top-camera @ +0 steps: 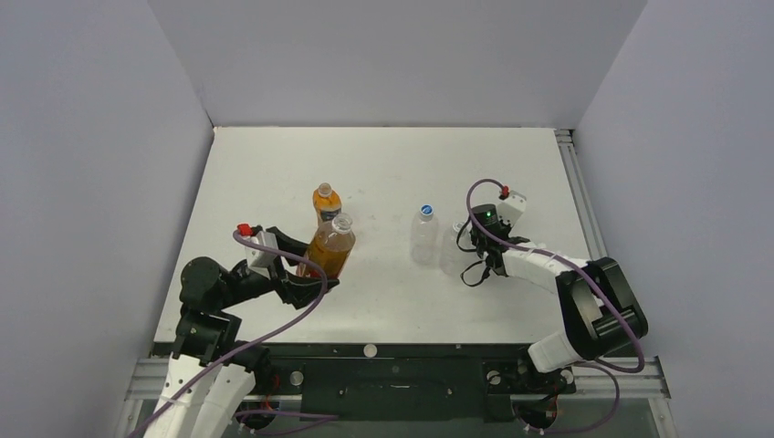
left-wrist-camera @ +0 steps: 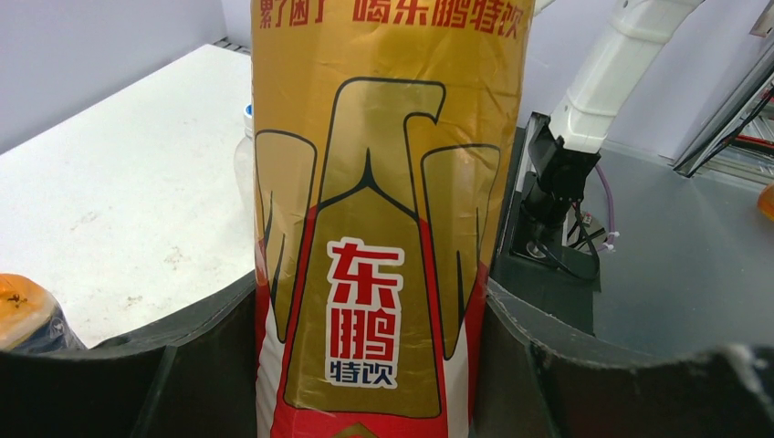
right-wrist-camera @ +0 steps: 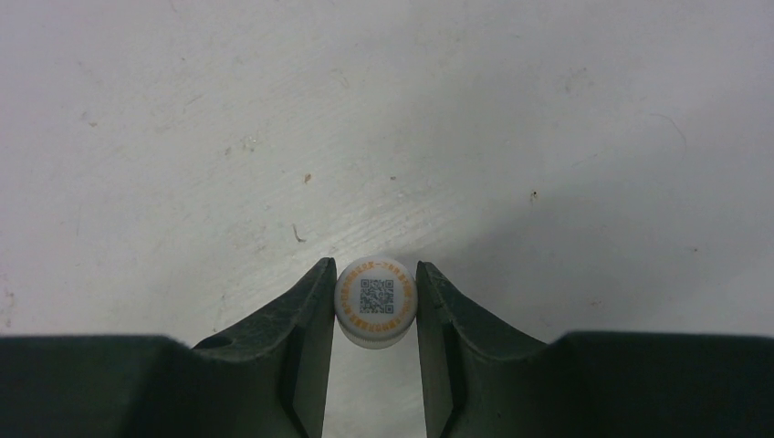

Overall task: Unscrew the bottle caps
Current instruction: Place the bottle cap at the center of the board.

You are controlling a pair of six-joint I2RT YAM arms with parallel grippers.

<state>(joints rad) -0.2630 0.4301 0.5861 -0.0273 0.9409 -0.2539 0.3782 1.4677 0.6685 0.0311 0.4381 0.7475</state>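
Left jaws clamp the uncapped brown bottle [top-camera: 330,248], left of the clear bottle [top-camera: 424,235] on the desk [top-camera: 274,164]. Right jaws pinch a white cap [right-wrist-camera: 375,301], just right of the clear bottle.

Brown bottle [top-camera: 330,248] uncapped; orange bottle [top-camera: 326,203], clear bottle [top-camera: 423,235] upright; white cap [right-wrist-camera: 375,301] apart.

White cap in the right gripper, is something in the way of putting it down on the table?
Nothing visible. The right gripper pinches the white cap, and only bare table shows around it.
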